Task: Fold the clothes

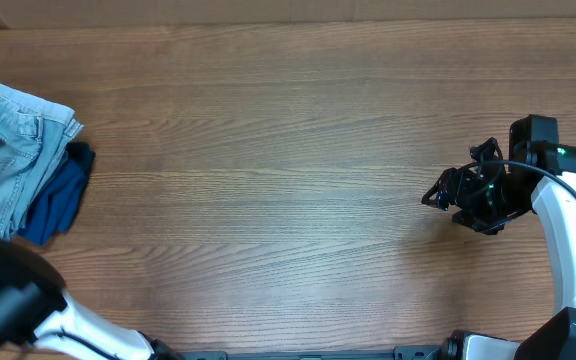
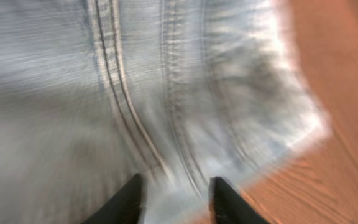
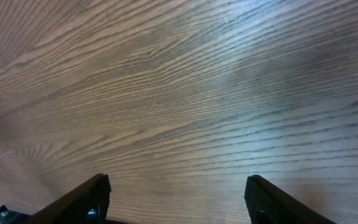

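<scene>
Three views: overhead, left wrist and right wrist are noted in that order.
Overhead, table (image 1: 268,120): brown wood grain is seen across the whole frame.
Overhead, denim shorts (image 1: 13,140): a pale blue rumpled heap is found at the 9 o'clock edge of the table, partly cut off by the frame.
Overhead, navy garment (image 1: 58,200): it is laid against the shorts on their 4 o'clock side, touching them.
Overhead, left arm (image 1: 18,305): it is seen blurred at 7 o'clock, near the shorts; its gripper cannot be made out in this view.
Overhead, right gripper (image 1: 433,195): it is placed at 3 o'clock, well apart from the shorts, pointed toward 9 o'clock over bare wood.
Left wrist, left gripper (image 2: 176,202): two dark tips are shown at 6 o'clock with a moderate gap; blurred denim is seen in that gap. Whether cloth is pinched cannot be told.
Left wrist, cloth: stitched seams are traced from 12 toward 6 o'clock; a pale cloth edge is met at 3 o'clock, with wood beyond it.
Right wrist, fingers (image 3: 86,199): they are set wide apart, nothing is held between them, and only bare wood grain is seen below.
</scene>
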`<state>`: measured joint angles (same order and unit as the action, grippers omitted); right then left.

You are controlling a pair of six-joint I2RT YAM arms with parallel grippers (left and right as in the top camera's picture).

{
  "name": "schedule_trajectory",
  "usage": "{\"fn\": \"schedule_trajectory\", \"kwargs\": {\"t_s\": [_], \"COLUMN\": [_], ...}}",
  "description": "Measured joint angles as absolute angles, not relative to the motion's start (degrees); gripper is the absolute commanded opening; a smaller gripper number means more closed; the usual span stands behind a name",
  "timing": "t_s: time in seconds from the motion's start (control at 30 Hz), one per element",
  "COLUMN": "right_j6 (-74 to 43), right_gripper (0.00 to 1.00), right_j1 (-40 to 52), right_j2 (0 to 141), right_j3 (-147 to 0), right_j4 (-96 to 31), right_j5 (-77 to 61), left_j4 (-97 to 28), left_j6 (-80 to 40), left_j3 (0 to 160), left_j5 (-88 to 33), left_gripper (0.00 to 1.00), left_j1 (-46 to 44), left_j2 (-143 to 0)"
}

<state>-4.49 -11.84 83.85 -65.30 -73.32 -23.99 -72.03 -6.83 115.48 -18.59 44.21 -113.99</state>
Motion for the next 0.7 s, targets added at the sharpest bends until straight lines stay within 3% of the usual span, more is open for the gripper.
{"fn": "schedule_trajectory", "kwargs": {"t_s": [0.13,0.27,0.33,0.37,0.4,0.43,0.53,0.7], "right_j6": [-4.45,-4.58,-6.02,-6.61,-6.96,-7.11,-7.31,-7.29], "right_gripper": [0.82,0.86,1.00,1.00,1.00,1.00,1.00,1.00], "right_j1": [-11.86,-11.86,-12.01,-12.08,-12.27,-12.36,-12.38,-12.38], "right_j2": [83.85,83.85,83.85,83.85,83.85,83.85,83.85,83.85], "right_j3": [-65.30,-65.23,-65.41,-65.39,-65.43,-65.41,-65.43,-65.43], "right_j4": [-71.57,-63.48,-55.99,-53.06,-50.52,-49.36,-48.42,-48.49], "right_j5": [-24.01,-23.94,-23.99,-23.99,-23.97,-23.97,-23.97,-23.99], "left_j4": [-84.31,-93.51,-96.51,-96.47,-96.75,-96.60,-96.86,-96.64], "left_j6": [-6.85,-6.15,-3.88,-2.74,-1.58,-1.21,-0.89,-1.34], "left_j3": [118.63,118.87,118.21,117.12,115.42,114.39,111.09,109.95], "left_j5": [-15.22,-12.14,-10.87,-10.87,-10.81,-10.74,-10.70,-10.52], "left_gripper": [0.56,0.61,0.67,0.70,0.96,1.00,1.00,1.00], "left_j1": [40.71,34.68,30.30,28.23,25.45,23.27,18.24,17.32], "left_j2": [-92.58,-85.54,-84.60,-83.66,-82.08,-81.25,-80.25,-81.84]}}
